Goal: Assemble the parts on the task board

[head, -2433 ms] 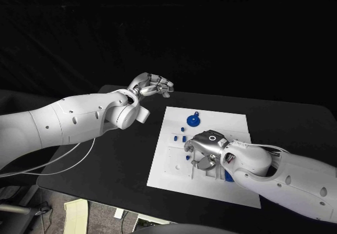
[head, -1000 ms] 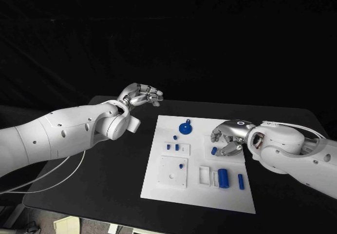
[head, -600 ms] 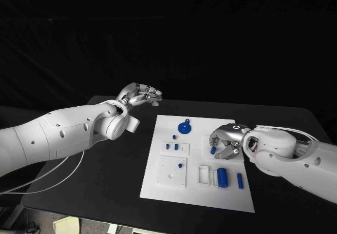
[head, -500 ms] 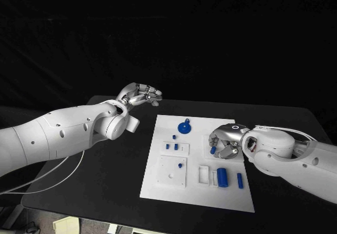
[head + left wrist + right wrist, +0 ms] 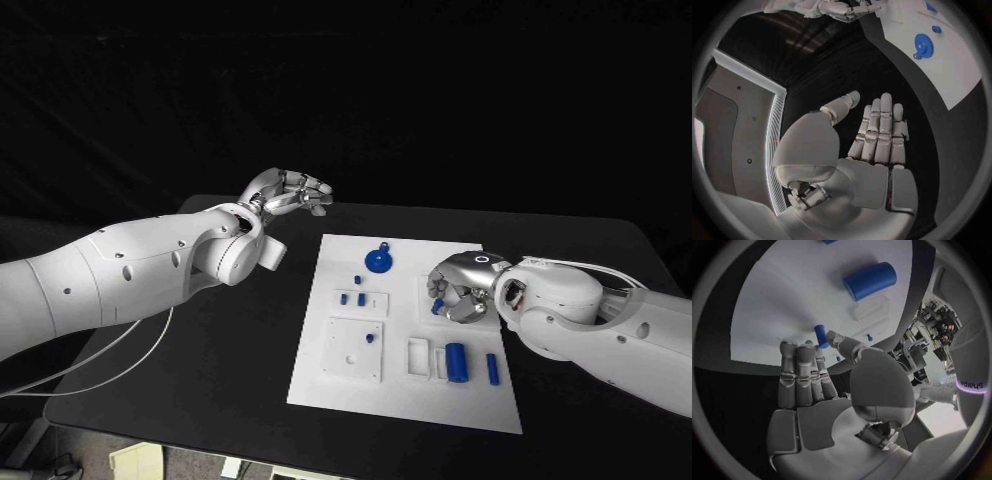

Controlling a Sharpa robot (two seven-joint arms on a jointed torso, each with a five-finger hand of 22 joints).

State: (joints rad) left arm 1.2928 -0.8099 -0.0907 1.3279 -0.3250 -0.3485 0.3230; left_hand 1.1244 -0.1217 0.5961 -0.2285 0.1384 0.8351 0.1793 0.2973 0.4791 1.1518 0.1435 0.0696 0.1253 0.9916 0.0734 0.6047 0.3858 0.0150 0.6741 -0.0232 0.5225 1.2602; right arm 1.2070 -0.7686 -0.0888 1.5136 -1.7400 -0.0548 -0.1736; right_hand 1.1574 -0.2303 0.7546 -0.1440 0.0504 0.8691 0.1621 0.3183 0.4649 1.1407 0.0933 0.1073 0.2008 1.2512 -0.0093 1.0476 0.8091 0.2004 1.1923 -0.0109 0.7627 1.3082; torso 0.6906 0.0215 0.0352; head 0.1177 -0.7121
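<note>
Black table carries your board (image 5: 329, 375), where your right hand (image 5: 459, 292) hovers empty, fingers apart, over a small peg (image 5: 821, 335) at its fingertips, left hand (image 5: 293, 192) idle and loosely open; close off-centre and the peg could tip.

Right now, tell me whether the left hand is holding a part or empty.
Empty. The left hand shows a bare palm with fingers stretched out, and it hovers over the black table beside the task board.
</note>
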